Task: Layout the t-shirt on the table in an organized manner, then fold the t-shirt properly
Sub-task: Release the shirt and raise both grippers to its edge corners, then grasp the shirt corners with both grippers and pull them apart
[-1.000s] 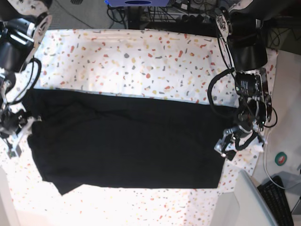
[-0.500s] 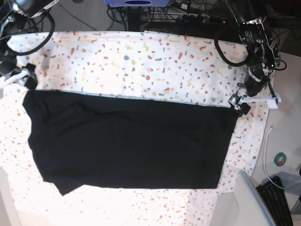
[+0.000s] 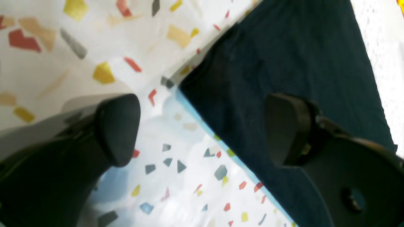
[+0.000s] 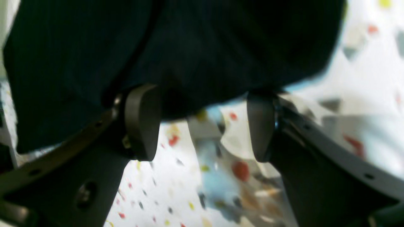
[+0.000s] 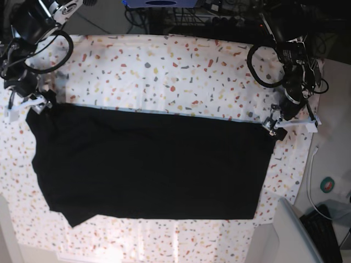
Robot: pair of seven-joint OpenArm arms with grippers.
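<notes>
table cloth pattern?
The table is white with red, orange, yellow and grey terrazzo flecks; clearest in the base view.

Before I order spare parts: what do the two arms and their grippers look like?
Both arms are black, with thick black cables looping beside them and white brackets near the wrists. The left gripper has two dark, rounded, matte pads on black finger plates with a round hole. The right gripper has similar dark oval pads on grey-black plates with screw holes.

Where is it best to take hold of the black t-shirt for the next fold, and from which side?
Probably the two far corners of the t-shirt, approached from the far edge. It lies flat, and the open left gripper and right gripper already hover there.
</notes>
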